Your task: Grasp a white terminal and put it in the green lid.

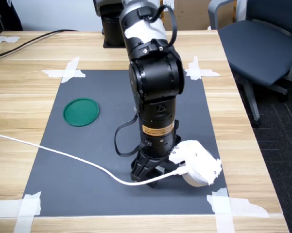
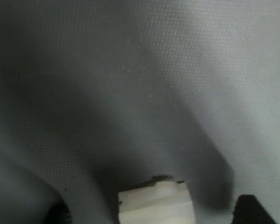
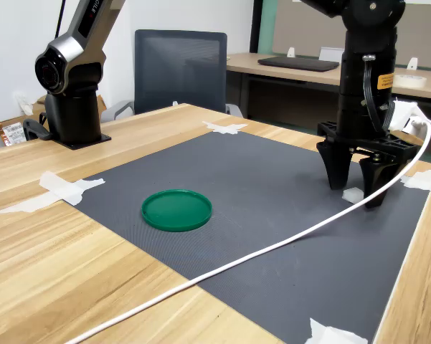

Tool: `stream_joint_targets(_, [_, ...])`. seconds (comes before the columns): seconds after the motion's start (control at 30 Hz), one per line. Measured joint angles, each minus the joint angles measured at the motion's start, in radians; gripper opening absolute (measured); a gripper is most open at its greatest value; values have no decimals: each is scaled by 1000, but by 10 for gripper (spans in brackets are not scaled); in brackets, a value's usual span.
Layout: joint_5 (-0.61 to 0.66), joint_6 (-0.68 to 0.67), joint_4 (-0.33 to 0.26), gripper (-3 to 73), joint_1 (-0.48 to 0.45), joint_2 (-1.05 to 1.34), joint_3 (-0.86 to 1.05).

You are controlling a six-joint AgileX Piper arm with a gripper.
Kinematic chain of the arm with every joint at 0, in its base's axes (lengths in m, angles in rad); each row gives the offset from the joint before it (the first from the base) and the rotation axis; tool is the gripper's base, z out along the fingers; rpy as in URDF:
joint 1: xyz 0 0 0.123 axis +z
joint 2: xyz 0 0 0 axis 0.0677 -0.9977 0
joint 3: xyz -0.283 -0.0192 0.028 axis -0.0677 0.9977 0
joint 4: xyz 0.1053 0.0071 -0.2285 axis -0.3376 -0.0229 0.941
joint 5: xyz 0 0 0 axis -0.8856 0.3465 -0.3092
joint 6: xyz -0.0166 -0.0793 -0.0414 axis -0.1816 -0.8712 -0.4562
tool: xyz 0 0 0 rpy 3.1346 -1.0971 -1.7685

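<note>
The white terminal (image 3: 353, 194) lies on the dark mat (image 3: 258, 179) toward the second exterior view's right. My gripper (image 3: 356, 189) stands straight down over it, open, one black finger on each side of the piece and both fingertips close to the mat. In the wrist view the terminal (image 2: 156, 205) shows blurred between the two dark fingertips (image 2: 251, 210), with a gap on both sides. The green lid (image 1: 81, 112) (image 3: 176, 209) lies flat and empty on the mat, well away from the gripper. In the first exterior view the gripper (image 1: 150, 174) hides the terminal.
A white cable (image 3: 272, 247) runs from the wrist across the mat and off the table's front. White tape strips (image 1: 68, 72) hold the mat's corners. The arm's base (image 3: 72, 115) stands at the table's edge. An office chair (image 1: 262, 43) is beside the table.
</note>
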Motion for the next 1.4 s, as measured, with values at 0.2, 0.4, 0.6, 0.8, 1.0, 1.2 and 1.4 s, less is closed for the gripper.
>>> stream_joint_targets(0.2, [-2,19,-6,464,0,-2,0])
stream_joint_targets(0.4, [-17,41,-7,253,0,-1,0])
stream_joint_targets(0.6, [-51,53,-19,254,-24,50,0])
stream_joint_targets(0.8, [-75,-1,-150,254,-134,169,0])
stream_joint_targets(1.0, [0,-133,-267,254,-270,268,0])
stream_joint_targets(1.2, [86,-171,-275,254,-370,356,44])
stream_joint_targets(1.4, [78,-270,-273,254,-425,465,233])
